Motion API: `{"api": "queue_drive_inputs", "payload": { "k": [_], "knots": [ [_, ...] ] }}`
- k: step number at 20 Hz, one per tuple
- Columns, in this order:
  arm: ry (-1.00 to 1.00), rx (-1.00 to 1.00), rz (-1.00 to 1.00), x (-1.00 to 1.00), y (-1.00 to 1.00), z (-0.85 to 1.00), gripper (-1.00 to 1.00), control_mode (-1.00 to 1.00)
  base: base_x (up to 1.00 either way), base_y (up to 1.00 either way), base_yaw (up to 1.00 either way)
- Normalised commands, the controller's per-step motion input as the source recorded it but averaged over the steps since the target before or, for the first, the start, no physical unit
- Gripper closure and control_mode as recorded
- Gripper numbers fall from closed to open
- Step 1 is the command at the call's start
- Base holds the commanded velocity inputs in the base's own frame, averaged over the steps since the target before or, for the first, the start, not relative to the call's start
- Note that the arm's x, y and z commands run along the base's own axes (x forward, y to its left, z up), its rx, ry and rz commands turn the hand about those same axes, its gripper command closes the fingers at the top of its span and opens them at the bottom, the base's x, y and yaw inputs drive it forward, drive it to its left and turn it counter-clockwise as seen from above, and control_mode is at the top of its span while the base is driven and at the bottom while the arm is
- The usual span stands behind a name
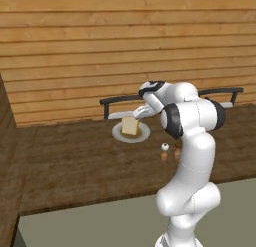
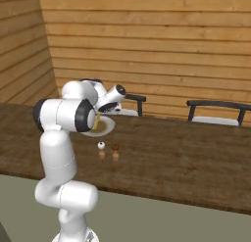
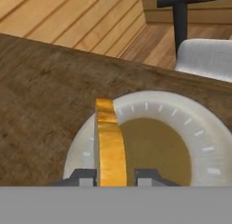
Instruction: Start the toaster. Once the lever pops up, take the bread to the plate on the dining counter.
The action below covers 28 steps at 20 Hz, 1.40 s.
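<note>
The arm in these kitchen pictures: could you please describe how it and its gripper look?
The arm is made of smooth, glossy white rounded segments, with dark, nearly black bands at the joints, clearest at the elbow and near the wrist. No cables show. The gripper is light grey, and its two small fingertips are dark grey and blocky.

The tan bread (image 1: 130, 125) stands on edge on the light-grey plate (image 1: 142, 135) on the dining counter (image 1: 75, 161).
</note>
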Motion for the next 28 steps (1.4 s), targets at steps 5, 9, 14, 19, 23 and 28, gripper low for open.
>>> {"api": "queue_drive_inputs", "payload": {
  "k": [5,9,14,19,23,28],
  "knots": [
    [-0.01,0.00,0.02,0.00,0.01,-0.05,-1.00,-1.00,0.00,0.00,0.00],
    [0.00,-0.04,0.00,0.00,-0.11,-0.11,-1.00,-1.00,0.00,0.00,0.00],
    [-0.04,-0.12,0.00,0.00,-0.35,-0.15,-1.00,-1.00,0.00,0.00,0.00],
    [-0.05,-0.14,0.00,0.00,-0.42,0.01,-1.00,-1.00,0.00,0.00,0.00],
    [-0.12,-0.15,-0.01,-0.47,0.39,0.71,-1.00,-1.00,0.00,0.00,0.00],
    [-0.05,-0.07,-0.20,-1.00,0.21,0.82,-1.00,-1.00,0.00,0.00,0.00]
  ]
}}
